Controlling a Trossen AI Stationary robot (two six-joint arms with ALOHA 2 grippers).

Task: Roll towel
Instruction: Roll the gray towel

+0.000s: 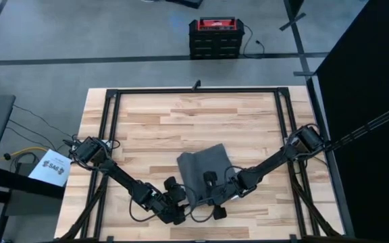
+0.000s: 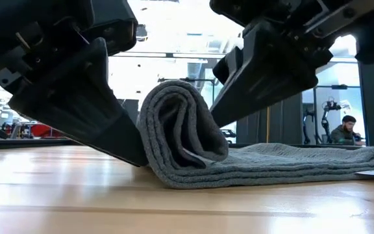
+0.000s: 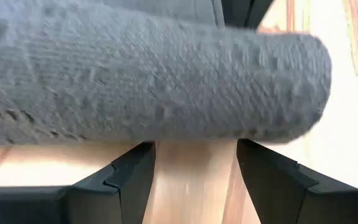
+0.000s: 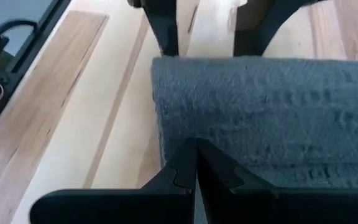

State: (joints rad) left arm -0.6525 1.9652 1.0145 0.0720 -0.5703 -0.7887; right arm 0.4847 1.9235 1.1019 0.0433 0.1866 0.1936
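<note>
The left gripper [image 3: 194, 177] sits low at the table's near edge, fingers apart, just beside the rolled end of the plain dark grey soft towel [image 1: 204, 172]. The towel lies near the middle of the light wooden plank table [image 1: 154, 121], its near part rolled and the rest flat. The right gripper [image 4: 196, 163] looks pinched together on the roll, though its fingertips are partly hidden. Bare table lies beyond.

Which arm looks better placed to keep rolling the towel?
Probably the right gripper: it sits shut on the towel's rolled edge. The left gripper is open beside the roll, holding nothing.
</note>
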